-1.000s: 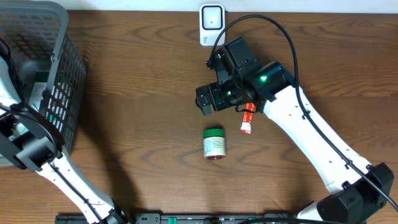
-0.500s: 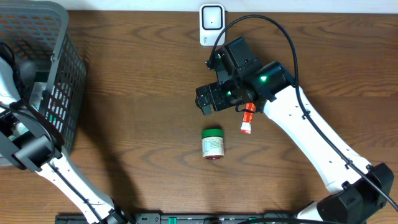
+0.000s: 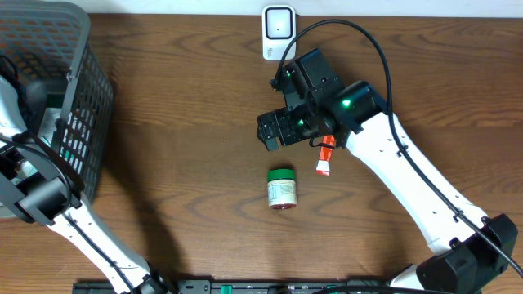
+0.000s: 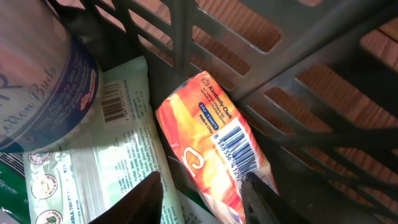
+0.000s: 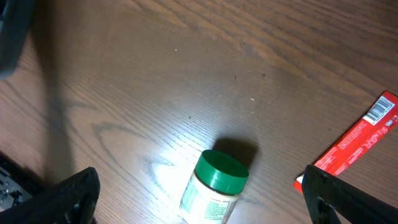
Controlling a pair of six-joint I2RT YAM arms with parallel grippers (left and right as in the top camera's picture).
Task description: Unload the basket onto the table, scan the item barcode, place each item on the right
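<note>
Tabletop (image 3: 180, 122) unchanged; my left hand (image 4: 202, 193), half-spread, narrows around the orange barcoded plastic packet (image 4: 211, 143) inside the grey slatted basket (image 4: 311, 81), not yet pinching; my right hand (image 5: 202, 186) hangs spread wide, so scanning awaits pickup.

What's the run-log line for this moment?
left gripper: open, in basket, straddling orange packet | right gripper: open, over table | green-lid jar: on its side

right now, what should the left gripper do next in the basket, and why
Probably close the left gripper on the orange packet: its fingers straddle the packet's lower end without clamping it yet, and its barcode faces up, ready for lifting out.
</note>
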